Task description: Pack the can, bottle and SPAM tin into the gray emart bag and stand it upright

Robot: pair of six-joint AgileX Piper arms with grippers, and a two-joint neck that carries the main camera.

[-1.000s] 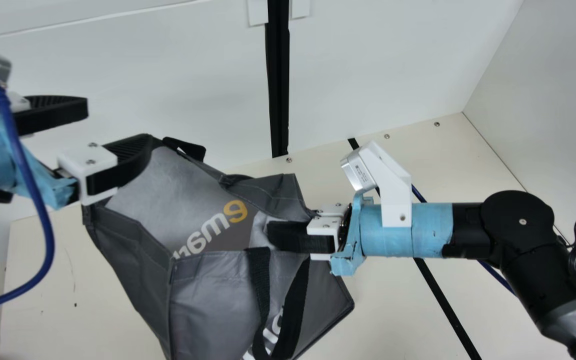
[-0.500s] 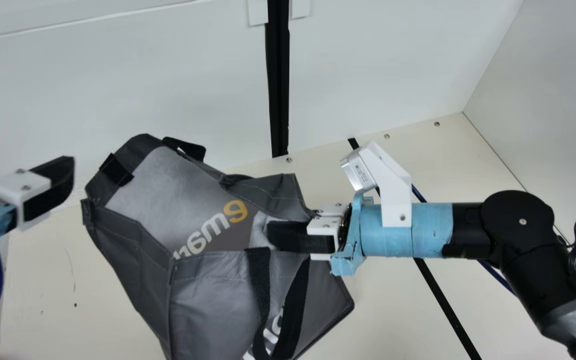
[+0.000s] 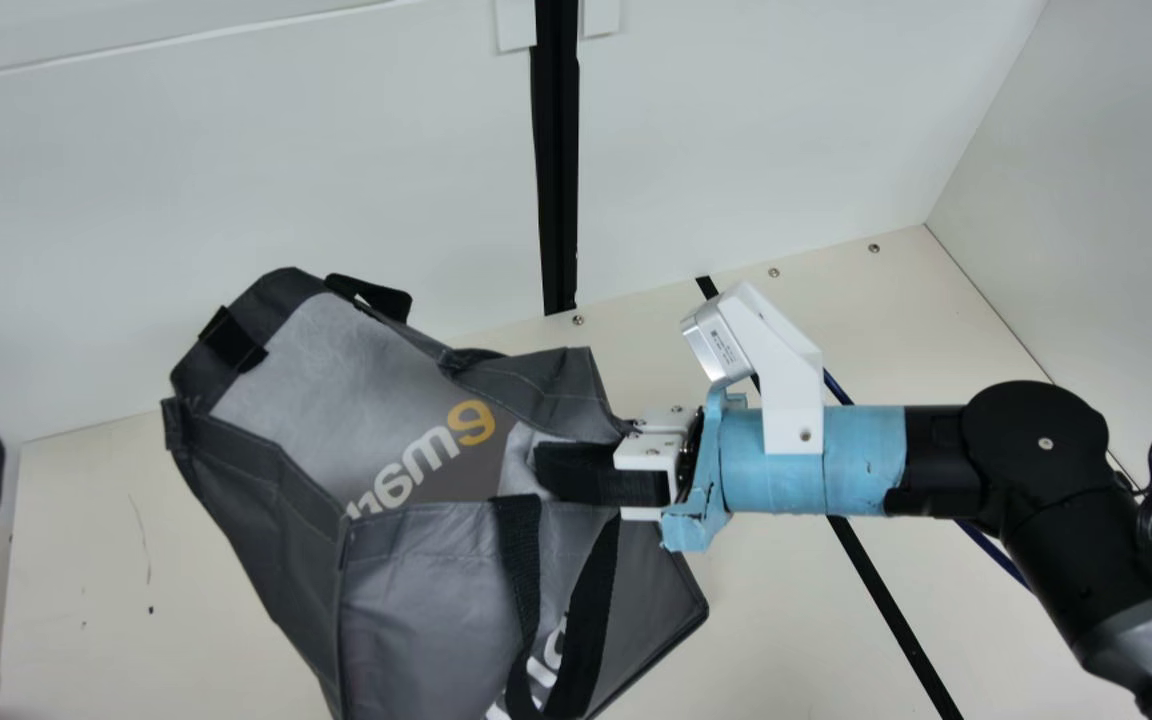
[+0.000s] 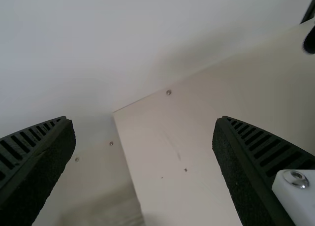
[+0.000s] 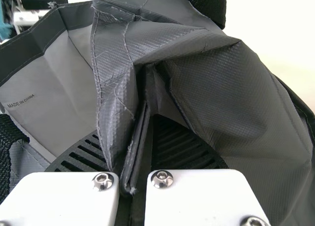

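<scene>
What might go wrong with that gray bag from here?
The fold of cloth pinched in the right gripper's jaws could slip out, and the gray bag might then sag or tip, since the left gripper is open and off the bag. Also, a black handle hangs close by the right gripper's jaws, so it might snag if that arm moves.

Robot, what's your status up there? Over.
Right claw shut on gray bag's rim. Left claw open, empty. Bag's mouth gapes. Nothing visible between left claw and bag. Over.
</scene>
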